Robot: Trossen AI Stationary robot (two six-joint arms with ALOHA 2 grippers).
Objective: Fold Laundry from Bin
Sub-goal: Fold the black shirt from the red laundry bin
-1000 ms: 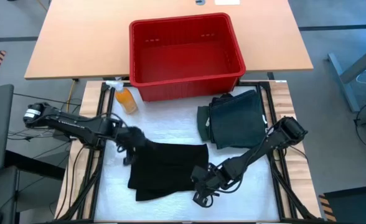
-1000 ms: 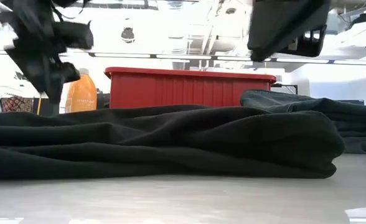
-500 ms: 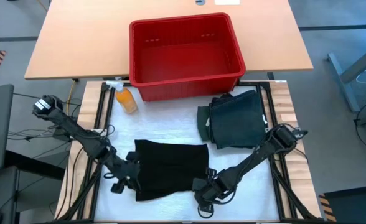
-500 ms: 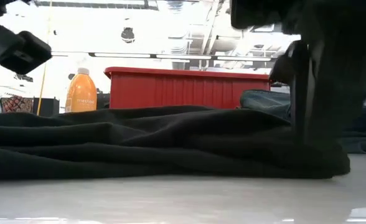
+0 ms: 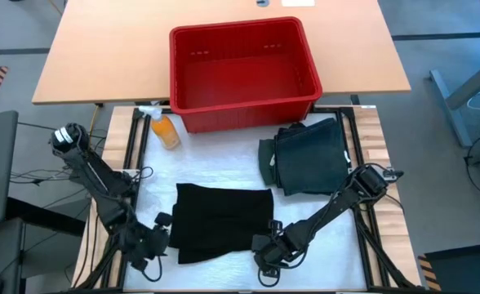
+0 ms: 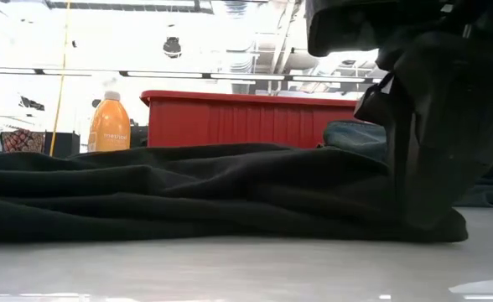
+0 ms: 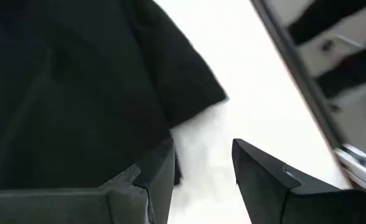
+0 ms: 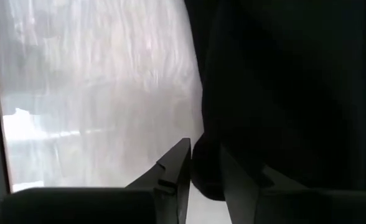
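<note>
Reaching low across the white work mat [image 5: 224, 159], both arms stretch to the near corners of a black garment [image 5: 222, 220] lying flat at the table's front. The left gripper [image 5: 152, 242] sits beside its near left corner, fingers [image 7: 264, 180] parted over bare mat, grasping nothing. The right gripper [image 5: 269, 249] presses at the near right corner; its narrow gap appears to pinch a fold of cloth, though the view is dim. A folded dark green shirt [image 5: 309, 157] lies beside the empty red bin [image 5: 244, 72]. An orange spray bottle [image 6: 110, 123] bears small lettering too faint to read.
</note>
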